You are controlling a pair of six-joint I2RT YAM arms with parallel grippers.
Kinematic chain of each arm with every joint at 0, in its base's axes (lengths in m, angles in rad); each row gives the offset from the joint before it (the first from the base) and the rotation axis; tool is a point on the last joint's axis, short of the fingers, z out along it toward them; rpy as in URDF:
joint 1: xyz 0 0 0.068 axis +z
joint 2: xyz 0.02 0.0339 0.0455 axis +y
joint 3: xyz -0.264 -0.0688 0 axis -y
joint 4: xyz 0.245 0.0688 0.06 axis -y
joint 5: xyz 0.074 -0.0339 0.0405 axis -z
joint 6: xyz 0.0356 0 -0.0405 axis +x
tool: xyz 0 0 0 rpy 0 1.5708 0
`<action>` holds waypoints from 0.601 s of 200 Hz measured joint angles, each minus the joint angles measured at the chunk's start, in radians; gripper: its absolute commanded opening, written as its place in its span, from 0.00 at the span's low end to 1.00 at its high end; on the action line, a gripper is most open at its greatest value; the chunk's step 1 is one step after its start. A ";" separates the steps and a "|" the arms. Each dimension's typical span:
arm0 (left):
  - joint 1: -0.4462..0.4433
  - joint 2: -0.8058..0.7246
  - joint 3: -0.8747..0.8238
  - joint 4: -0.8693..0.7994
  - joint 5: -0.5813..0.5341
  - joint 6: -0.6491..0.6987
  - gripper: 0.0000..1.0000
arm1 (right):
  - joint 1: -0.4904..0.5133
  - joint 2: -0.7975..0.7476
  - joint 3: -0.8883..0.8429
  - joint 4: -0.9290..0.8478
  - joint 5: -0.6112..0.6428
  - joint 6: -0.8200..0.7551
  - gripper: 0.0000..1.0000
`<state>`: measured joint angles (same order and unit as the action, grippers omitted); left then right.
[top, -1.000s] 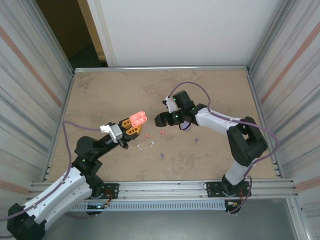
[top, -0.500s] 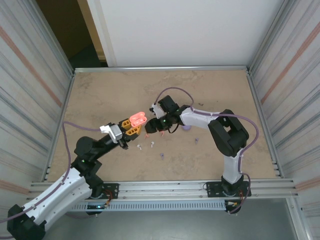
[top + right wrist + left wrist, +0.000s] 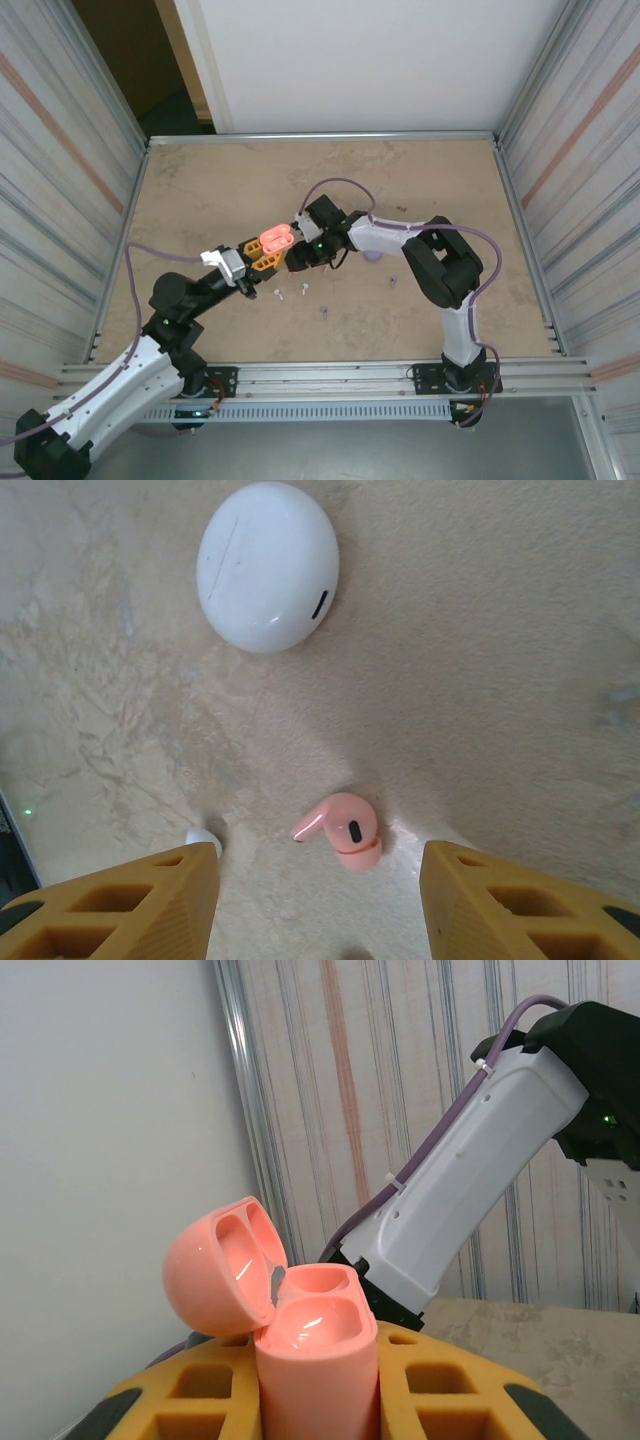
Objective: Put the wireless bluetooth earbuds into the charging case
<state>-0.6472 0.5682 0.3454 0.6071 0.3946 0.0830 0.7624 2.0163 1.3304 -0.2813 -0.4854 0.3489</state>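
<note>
1 pink earbud: tiny, likely light, slick; pinch across bulb; right claw apart astride it; left claw clamped on open case

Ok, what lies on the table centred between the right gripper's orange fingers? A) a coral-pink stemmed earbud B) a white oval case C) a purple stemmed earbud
A: in the right wrist view a coral-pink stemmed earbud lies between the fingers of the open right gripper.
</note>
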 measured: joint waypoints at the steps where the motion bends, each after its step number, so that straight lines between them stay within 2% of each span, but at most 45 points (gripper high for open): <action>1: 0.000 0.000 0.000 0.000 0.000 0.000 0.00 | 0.001 0.001 0.002 -0.002 0.001 -0.001 0.54; 120: 0.000 0.003 0.000 -0.005 0.000 0.000 0.00 | 0.030 0.066 0.099 -0.109 0.075 -0.043 0.49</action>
<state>-0.6476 0.5713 0.3454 0.6022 0.3943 0.0834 0.7925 2.0823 1.4292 -0.3908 -0.4107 0.3054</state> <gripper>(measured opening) 0.231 0.498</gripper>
